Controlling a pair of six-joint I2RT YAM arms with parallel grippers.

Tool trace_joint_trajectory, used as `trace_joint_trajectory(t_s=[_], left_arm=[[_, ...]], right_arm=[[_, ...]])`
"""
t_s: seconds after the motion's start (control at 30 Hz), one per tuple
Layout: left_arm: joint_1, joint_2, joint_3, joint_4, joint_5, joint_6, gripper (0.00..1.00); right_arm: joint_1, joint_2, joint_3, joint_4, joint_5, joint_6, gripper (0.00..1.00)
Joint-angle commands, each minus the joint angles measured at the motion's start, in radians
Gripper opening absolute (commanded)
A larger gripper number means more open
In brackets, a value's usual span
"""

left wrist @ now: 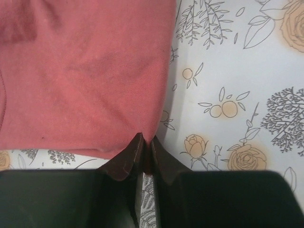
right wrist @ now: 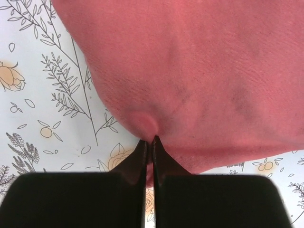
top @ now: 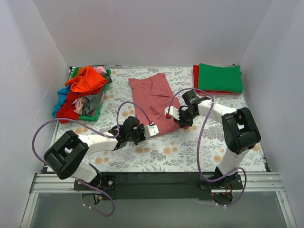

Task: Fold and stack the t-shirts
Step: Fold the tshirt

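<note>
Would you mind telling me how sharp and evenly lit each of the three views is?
Top external: soft, even light, sharp, no glare on the dusty-rose t-shirt. Left wrist: shirt and floral table covering crisp; the left hand is dark and blurred at the bottom. Right wrist: fabric sharp, right hand nearly a black, soft-edged silhouette.

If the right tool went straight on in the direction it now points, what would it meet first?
The dusty-rose t-shirt: the right tool is shut on its edge, and the same fabric fills the way ahead. Depth there is hard to judge.
</note>
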State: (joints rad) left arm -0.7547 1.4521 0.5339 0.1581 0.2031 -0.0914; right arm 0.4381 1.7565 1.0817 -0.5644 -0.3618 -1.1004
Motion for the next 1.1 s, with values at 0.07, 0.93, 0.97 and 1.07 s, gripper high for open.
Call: trace_joint_trajectory(t_s=[0.07,0.93,0.97,1.07], left_arm=[[-0.006,-0.062,-0.011,-0.092,0.13,-0.039,0.04],[0.076,-0.288,0.086,-0.22,0.232,0.007,0.0],[0.103,-0.265,0.092,-0.178,0.24,0.005,0.0],[0.198,-0.15,0.142,-0.014,0.265,0.004,0.0]], right_arm=[[0.014,-0.032,-0.06,-0.165,-0.072,-0.016,0.01],[0.005,-0.186,0.243,-0.444,-0.046,0.068,0.01],[-0.001,-0.155,0.338,-0.437,-0.04,0.077,0.01],[-0.028,-0.012,0.489,-0.431,-0.031,0.109,0.01]])
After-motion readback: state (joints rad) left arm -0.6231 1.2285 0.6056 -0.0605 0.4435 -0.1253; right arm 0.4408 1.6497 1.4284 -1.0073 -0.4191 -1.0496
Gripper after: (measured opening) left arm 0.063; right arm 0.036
